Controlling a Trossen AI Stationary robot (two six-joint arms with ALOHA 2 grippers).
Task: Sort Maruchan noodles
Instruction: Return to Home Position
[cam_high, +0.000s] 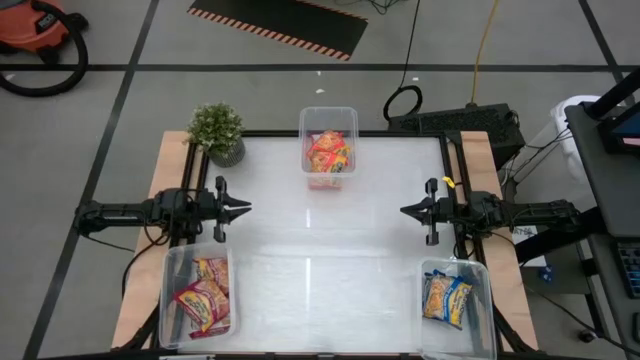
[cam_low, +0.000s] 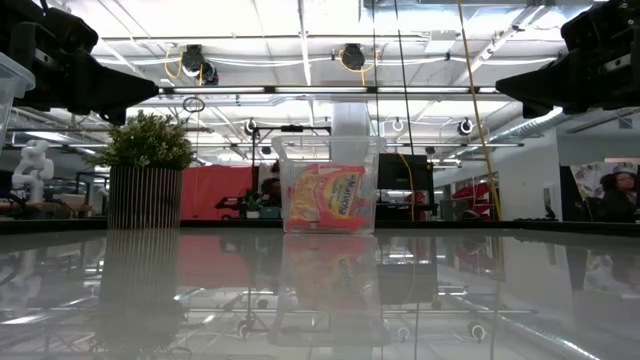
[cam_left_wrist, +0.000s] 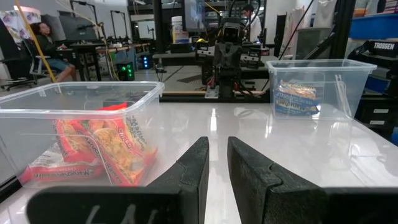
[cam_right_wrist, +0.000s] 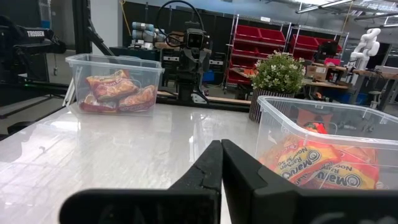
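Observation:
The Maruchan noodles lie in three clear bins. Mixed red and yellow packets (cam_high: 328, 152) fill the far-centre bin (cam_high: 346, 113). Red-orange packets (cam_high: 203, 298) lie in the near-left bin (cam_high: 168, 300). Yellow-blue packets (cam_high: 446, 298) lie in the near-right bin (cam_high: 482, 300). My left gripper (cam_high: 243, 208) hovers level at the table's left edge with a narrow gap between its fingers (cam_left_wrist: 193, 171) and nothing in it. My right gripper (cam_high: 406, 210) hovers level at the right edge, its fingers (cam_right_wrist: 211, 168) shut together on nothing. Each points at the other across the table.
A potted plant (cam_high: 217, 133) stands at the far-left corner, beside the far-centre bin. The white tabletop (cam_high: 320, 240) between the two arms is bare. Cables and a dark box (cam_high: 460, 122) lie beyond the far-right corner.

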